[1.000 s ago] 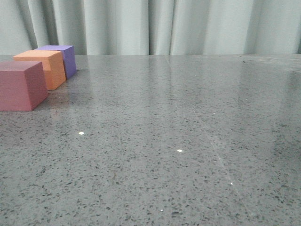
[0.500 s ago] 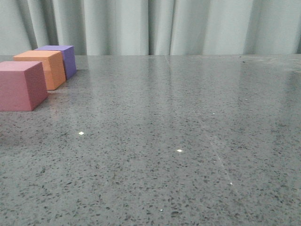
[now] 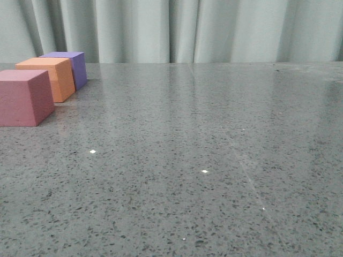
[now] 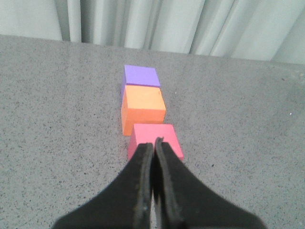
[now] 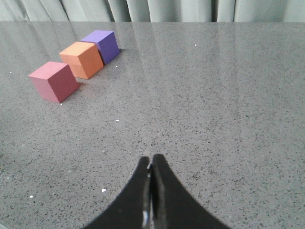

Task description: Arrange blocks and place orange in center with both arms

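Three cubes stand in a row at the far left of the table: the pink cube (image 3: 24, 96) nearest, the orange cube (image 3: 48, 76) in the middle, the purple cube (image 3: 72, 65) farthest. The orange cube touches the purple one and sits close to the pink one. The row also shows in the left wrist view: pink cube (image 4: 159, 134), orange cube (image 4: 143, 109), purple cube (image 4: 140, 76). My left gripper (image 4: 153, 145) is shut and empty, above the near side of the pink cube. My right gripper (image 5: 151, 160) is shut and empty over bare table, well apart from the cubes (image 5: 82, 58). Neither gripper shows in the front view.
The grey speckled table (image 3: 214, 160) runs back to a pale curtain (image 3: 177, 29) along its far edge. Small bright light spots lie on the tabletop.
The cubes have not moved. A faint shadow at the left edge by the pink cube has gone.
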You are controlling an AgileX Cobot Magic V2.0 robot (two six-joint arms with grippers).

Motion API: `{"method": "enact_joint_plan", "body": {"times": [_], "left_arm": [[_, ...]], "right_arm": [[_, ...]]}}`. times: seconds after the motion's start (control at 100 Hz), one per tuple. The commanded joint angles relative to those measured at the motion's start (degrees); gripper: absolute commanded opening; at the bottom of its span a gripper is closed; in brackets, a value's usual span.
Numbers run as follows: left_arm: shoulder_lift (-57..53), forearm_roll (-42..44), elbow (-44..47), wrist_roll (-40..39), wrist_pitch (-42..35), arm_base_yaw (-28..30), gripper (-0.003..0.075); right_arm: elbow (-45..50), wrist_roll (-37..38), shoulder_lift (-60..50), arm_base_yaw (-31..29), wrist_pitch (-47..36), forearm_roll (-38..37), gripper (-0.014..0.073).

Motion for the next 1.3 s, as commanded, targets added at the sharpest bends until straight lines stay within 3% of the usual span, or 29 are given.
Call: {"method": "enact_joint_plan", "body": {"times": [0.0,0.74,1.02,1.17,1.29], "left_arm": [[-0.1,-0.3,-1.5,0.2,-4.2,-0.1,-0.0019],[-0.2,-0.3,-1.3,0.2,-4.2,0.1,-0.0019],[-5.9,-0.5,0.8,0.2,-5.5,9.3,-0.0019],[-9.5,-0.6,6.8,2.1,-10.4,14.4,-0.0019],[-13.0,-2.8,14.1,15.1,-22.5,16.8,-0.0019]], "right_arm": [[-1.4,-0.5,0.4,0.0,-5.1,-0.7,-0.0122],[-1.4,-0.5,0.4,0.0,-5.1,-0.7,-0.0122],[-1.4,-0.5,0.4,0.0,-5.1,-0.7,-0.0122],[-1.4,-0.5,0.4,0.0,-5.1,-0.7,-0.0122],[-1.4,-0.5,0.4,0.0,-5.1,-0.7,-0.0122]]}}
